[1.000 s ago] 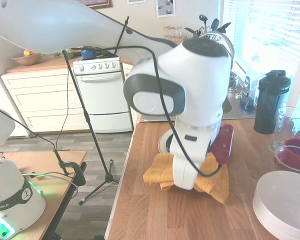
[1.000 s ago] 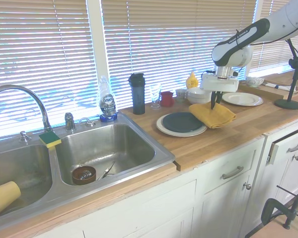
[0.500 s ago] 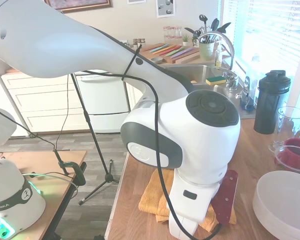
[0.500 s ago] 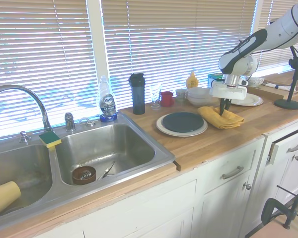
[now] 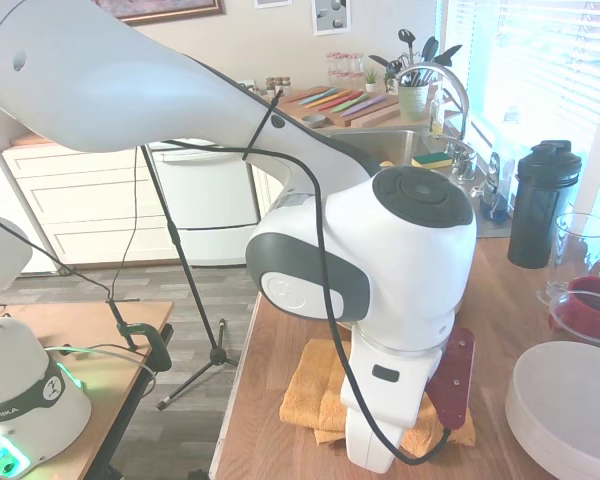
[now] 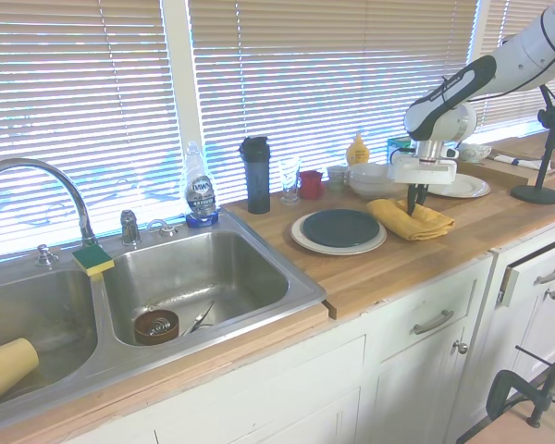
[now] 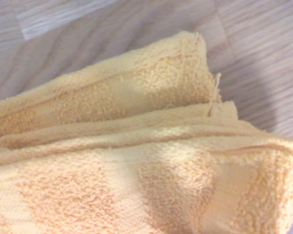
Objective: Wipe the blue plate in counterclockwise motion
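Sitting right of center in the second exterior view, the blue plate [image 6: 340, 227] rests inside a larger cream plate [image 6: 305, 242] on the wooden counter [image 6: 398, 268], its whole rim uncovered. Just to its right lies a folded yellow towel [image 6: 416, 219], clear of the plate's edge. The gripper [image 6: 415, 202] points down onto the towel; whether its fingers pinch the cloth cannot be told. Bare counter runs below both plates toward the front edge. Behind them stand white bowls [image 6: 370, 178] and a red cup [image 6: 310, 183].
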`<state>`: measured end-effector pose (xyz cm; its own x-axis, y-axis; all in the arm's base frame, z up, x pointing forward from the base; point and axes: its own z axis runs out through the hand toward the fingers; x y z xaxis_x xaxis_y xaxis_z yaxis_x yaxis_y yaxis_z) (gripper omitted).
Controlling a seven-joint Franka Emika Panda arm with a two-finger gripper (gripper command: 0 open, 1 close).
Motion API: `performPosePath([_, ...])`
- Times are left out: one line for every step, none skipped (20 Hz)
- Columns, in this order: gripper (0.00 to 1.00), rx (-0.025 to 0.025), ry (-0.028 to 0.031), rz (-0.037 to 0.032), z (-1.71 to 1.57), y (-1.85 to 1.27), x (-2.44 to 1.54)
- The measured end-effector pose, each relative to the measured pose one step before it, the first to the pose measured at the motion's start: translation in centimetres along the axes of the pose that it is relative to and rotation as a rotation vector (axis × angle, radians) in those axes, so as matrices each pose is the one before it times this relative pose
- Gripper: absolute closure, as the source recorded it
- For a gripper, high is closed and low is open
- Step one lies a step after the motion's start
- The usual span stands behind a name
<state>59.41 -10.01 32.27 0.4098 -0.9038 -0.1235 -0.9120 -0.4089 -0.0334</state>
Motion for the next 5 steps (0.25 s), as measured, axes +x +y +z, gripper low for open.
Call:
performPosePath([0.00, 0.00424, 0.00482, -0.00095, -0.006, 0.077, -0.081])
performPosePath([0.00, 0.00419, 0.00503, -0.00113, -0.006, 0.111, -0.103])
performPosePath([0.00, 0.00417, 0.00590, -0.00200, -0.004, 0.109, -0.122])
performPosePath([0.00, 0.00442, 0.00666, -0.00292, -0.017, 0.157, -0.196])
performPosePath([0.00, 0.00294, 0.00641, -0.00308, 0.016, 0.201, -0.208])
